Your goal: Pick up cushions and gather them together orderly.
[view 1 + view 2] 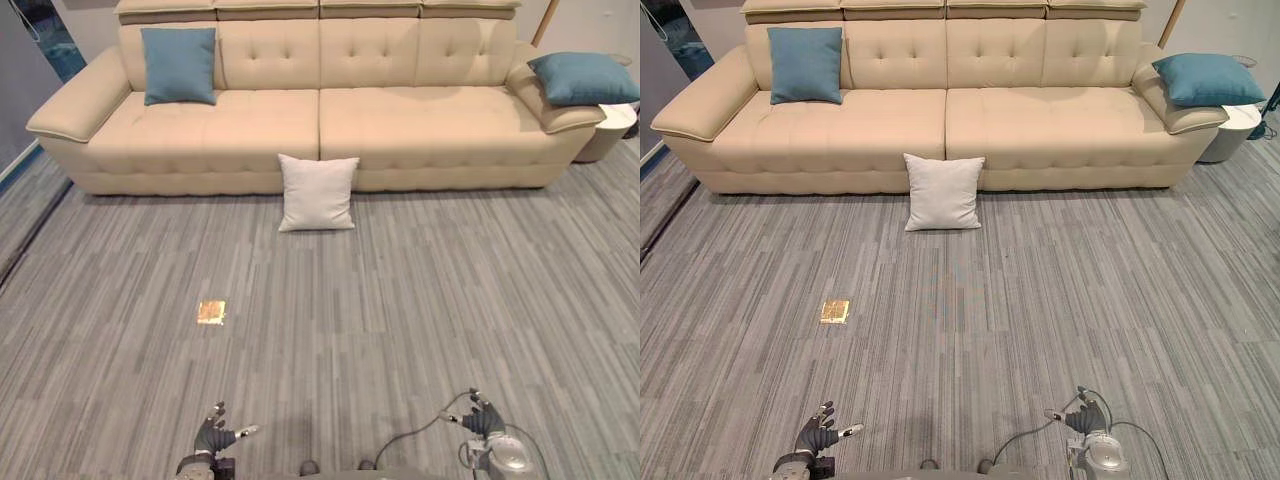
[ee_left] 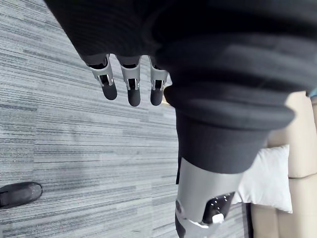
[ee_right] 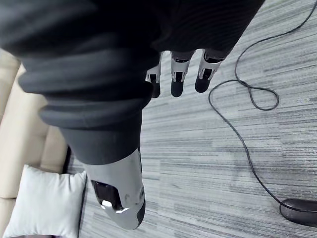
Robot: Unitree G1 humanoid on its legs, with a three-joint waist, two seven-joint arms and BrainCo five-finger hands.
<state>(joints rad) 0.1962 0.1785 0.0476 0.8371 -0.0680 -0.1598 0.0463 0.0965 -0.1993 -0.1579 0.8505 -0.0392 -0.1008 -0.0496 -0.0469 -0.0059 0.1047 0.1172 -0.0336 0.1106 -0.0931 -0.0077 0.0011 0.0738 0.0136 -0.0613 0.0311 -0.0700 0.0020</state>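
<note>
A white cushion [image 1: 318, 192] leans upright against the front of the beige sofa [image 1: 400, 130], standing on the carpet at its middle. One blue cushion [image 1: 180, 65] rests against the backrest at the sofa's left end. Another blue cushion [image 1: 585, 78] lies on the right armrest. My left hand [image 1: 215, 436] hangs low at the bottom left, far from the cushions, fingers straight and holding nothing. My right hand [image 1: 484, 418] hangs at the bottom right, likewise relaxed and holding nothing. The white cushion [image 2: 265, 181] also appears past my left hand [image 2: 130, 82] in its wrist view.
Grey striped carpet [image 1: 400, 300] stretches between me and the sofa. A small brass floor plate [image 1: 211, 312] is set into the carpet at the left. A round white side table [image 1: 612, 128] stands beside the sofa's right end.
</note>
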